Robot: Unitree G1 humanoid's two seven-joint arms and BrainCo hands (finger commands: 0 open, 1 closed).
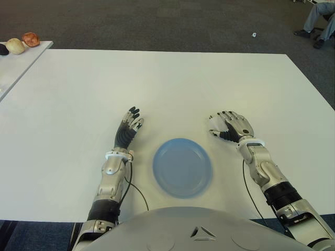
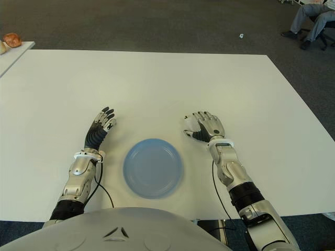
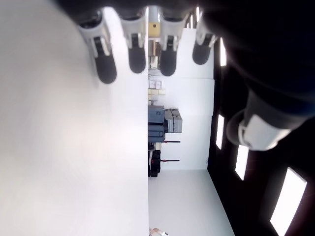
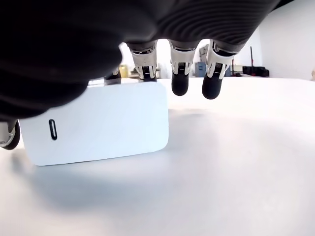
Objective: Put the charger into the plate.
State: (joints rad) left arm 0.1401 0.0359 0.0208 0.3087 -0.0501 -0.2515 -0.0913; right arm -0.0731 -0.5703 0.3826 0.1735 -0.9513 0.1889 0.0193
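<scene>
The white charger point(image 4: 98, 128), a rounded block with a slot port on its face, stands on the white table point(image 1: 157, 83) just beyond the right edge of the blue plate point(image 1: 182, 167). My right hand point(image 1: 230, 125) is open over it: two fingers point(image 4: 143, 63) reach down behind its far edge, the thumb presses its near corner, and two more fingers hang free beside it. In the eye views only a white corner of the charger point(image 1: 213, 124) shows under the hand. My left hand point(image 1: 129, 128) shows left of the plate with its fingers spread and nothing in it.
The plate holds nothing. A second table point(image 1: 15, 63) at the far left carries a few rounded objects point(image 1: 23, 43). A seated person's legs point(image 1: 319, 21) show at the far right on the dark carpet. Thin cables run along both forearms.
</scene>
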